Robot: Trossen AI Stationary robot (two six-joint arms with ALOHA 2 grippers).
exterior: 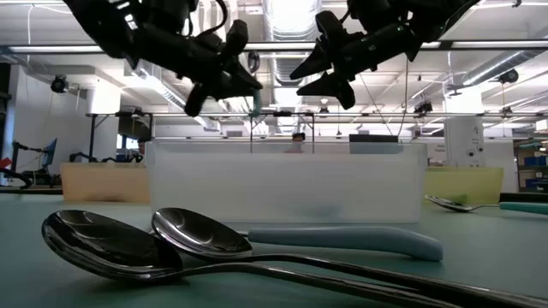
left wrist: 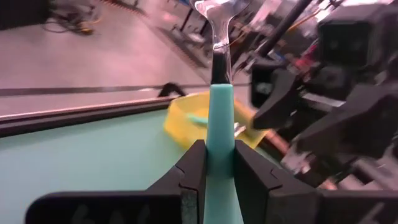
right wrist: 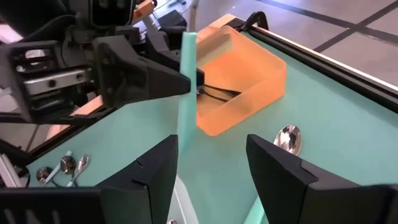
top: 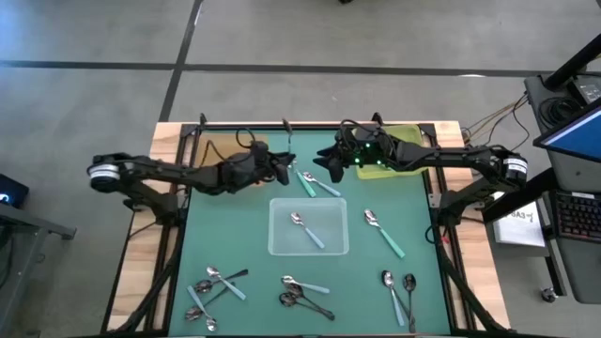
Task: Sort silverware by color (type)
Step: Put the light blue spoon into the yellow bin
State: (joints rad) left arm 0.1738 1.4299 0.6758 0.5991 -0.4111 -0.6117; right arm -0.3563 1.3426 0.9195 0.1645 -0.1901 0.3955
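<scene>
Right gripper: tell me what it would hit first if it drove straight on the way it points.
Probably the teal-handled spoon pinched upright in the left gripper, then that gripper itself. The right gripper is open and faces them closely; exact depth is unclear.

Bright ceiling lights (exterior: 291, 17) glare in the low view, leaving the arms as dark silhouettes. The near spoons (exterior: 128, 244) blur softly, and the desk (top: 244, 239) is evenly lit with faint shadows.

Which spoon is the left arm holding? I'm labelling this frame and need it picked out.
Start at the clear tray in the middle of the green table. Just beyond its far edge, the left tool is shut on a teal-handled spoon. Unlike the spoons lying on the table, it is held up in the air.
</scene>
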